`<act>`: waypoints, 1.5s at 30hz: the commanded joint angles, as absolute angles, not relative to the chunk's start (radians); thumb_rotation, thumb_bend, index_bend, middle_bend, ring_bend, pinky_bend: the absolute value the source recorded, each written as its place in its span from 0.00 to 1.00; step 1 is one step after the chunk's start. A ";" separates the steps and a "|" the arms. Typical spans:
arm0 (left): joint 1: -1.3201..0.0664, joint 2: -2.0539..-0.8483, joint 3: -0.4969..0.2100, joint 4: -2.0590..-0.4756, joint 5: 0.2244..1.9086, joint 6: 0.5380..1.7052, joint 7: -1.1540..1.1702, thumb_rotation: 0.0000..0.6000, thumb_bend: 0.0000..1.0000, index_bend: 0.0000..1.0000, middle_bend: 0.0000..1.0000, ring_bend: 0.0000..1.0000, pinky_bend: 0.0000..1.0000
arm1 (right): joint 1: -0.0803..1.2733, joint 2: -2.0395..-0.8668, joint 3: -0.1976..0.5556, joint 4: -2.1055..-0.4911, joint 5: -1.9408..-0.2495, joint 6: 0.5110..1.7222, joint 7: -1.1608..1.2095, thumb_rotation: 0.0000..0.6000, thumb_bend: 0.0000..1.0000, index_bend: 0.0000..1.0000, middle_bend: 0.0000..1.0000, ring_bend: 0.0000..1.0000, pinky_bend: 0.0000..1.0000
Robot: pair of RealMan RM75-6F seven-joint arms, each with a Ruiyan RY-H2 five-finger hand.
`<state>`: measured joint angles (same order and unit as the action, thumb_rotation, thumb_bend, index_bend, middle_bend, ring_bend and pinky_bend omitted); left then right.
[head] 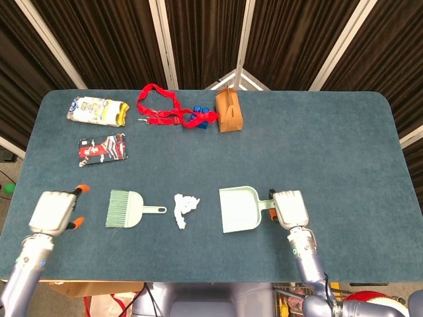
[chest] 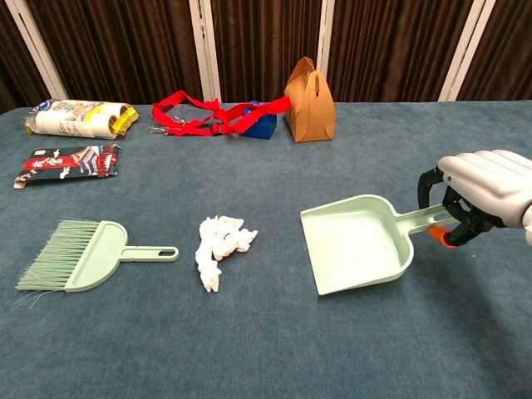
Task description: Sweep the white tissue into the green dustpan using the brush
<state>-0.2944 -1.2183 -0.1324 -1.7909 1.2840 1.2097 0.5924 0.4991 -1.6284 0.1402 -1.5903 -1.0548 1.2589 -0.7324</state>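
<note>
Right hand (chest: 480,193) grips the green dustpan (chest: 356,243) handle, mouth facing left toward the tissue (chest: 218,245).

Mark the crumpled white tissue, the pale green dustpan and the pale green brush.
crumpled white tissue (head: 184,209), head view, middle of the wad
pale green dustpan (head: 238,210), head view, bare floor of the pan
pale green brush (chest: 91,258), chest view, flat plastic body behind the bristles
</note>
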 commanded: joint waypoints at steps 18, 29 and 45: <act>-0.516 -1.578 -0.196 -1.666 0.959 1.161 0.902 1.00 0.36 0.43 0.95 0.99 0.99 | 0.507 -1.644 0.146 -1.526 -1.046 1.246 -0.714 1.00 0.52 0.64 0.88 0.88 0.88; -0.575 -1.666 -0.195 -1.644 0.842 1.178 0.945 1.00 0.36 0.42 0.96 1.00 1.00 | 0.507 -1.640 0.148 -1.528 -1.040 1.245 -0.716 1.00 0.52 0.64 0.88 0.88 0.88; -0.618 -1.735 -0.166 -1.594 0.787 1.200 0.925 1.00 0.41 0.45 0.97 1.00 1.00 | 0.511 -1.635 0.152 -1.518 -1.031 1.234 -0.709 1.00 0.52 0.64 0.88 0.88 0.88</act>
